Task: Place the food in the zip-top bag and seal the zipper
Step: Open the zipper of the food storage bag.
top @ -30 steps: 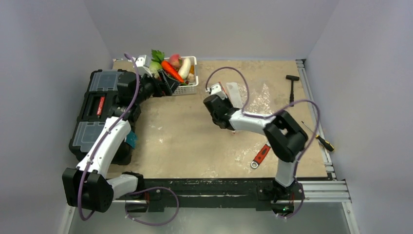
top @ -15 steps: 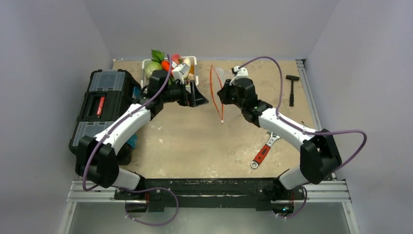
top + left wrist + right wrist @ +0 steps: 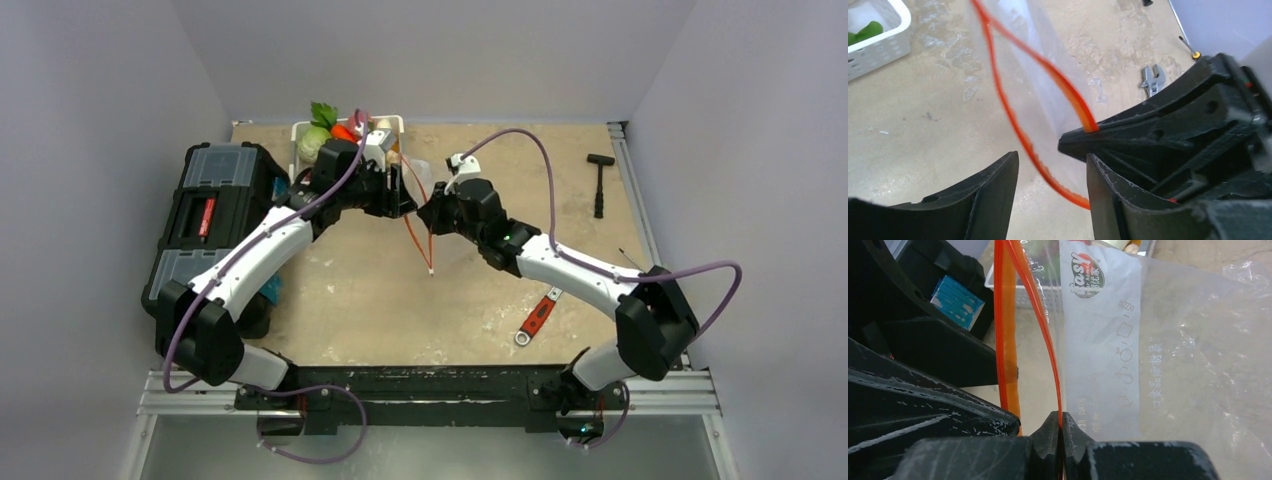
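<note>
The zip-top bag [image 3: 1168, 350] hangs clear and floppy above the table's middle, its mouth spread into a loop. My right gripper [image 3: 1060, 422] is shut on one lip of the orange-red zipper [image 3: 1050, 350]. The other lip [image 3: 1040, 162] runs between the fingers of my left gripper [image 3: 1052, 165], which stands open with a gap on each side of the strip. From above, the left gripper [image 3: 398, 198] and right gripper [image 3: 432, 212] almost meet at the bag mouth [image 3: 417, 228]. The food [image 3: 343, 131] lies piled in the white basket [image 3: 398, 122] behind the left arm.
A black toolbox [image 3: 205, 215] fills the table's left side. A red-handled wrench [image 3: 537, 318] lies front right and a black hammer [image 3: 600, 180] back right. The basket's corner [image 3: 883, 45] shows at upper left in the left wrist view.
The right gripper lifted the bag higher and carried it left. The left gripper came from the basket to the bag's mouth, and its jaws have narrowed around the near zipper lip.
</note>
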